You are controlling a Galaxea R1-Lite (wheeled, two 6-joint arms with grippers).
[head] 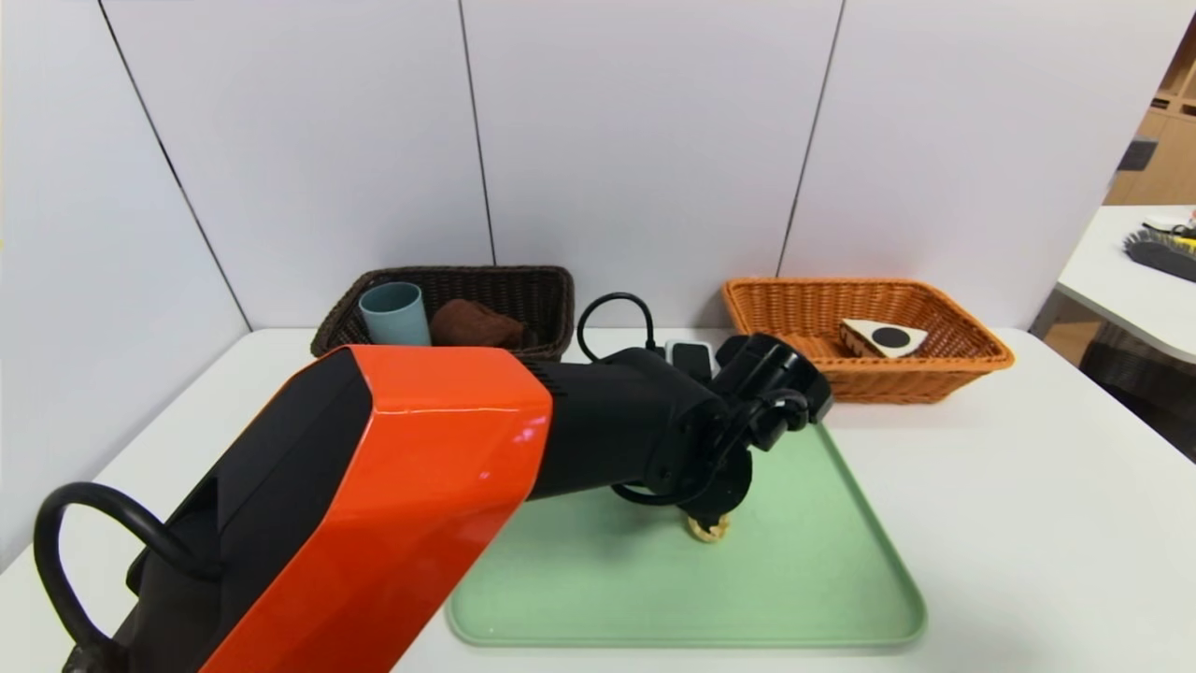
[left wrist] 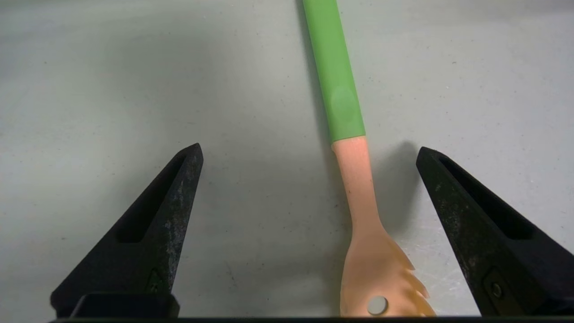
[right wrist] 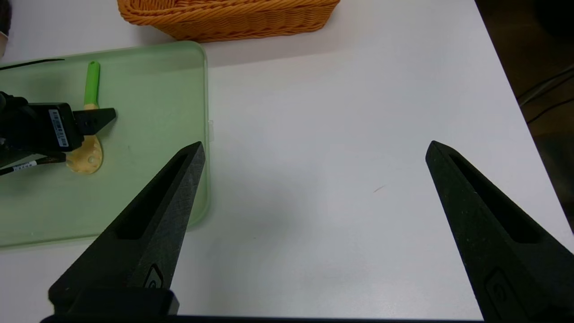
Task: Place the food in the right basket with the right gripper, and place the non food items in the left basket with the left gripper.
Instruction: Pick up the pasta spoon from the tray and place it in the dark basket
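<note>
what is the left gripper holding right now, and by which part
Nothing. The left gripper is open over the green tray, its fingers either side of the spoon near its neck, not touching. The right gripper is open and empty too.

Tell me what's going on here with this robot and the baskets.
It's sorting. The cup and towel are in the dark basket, the cake slice in the orange basket. Only the spoon remains on the green tray; the left pincer hangs open around its neck, not yet closed. The right pincer is open over bare table, off to the side.
</note>
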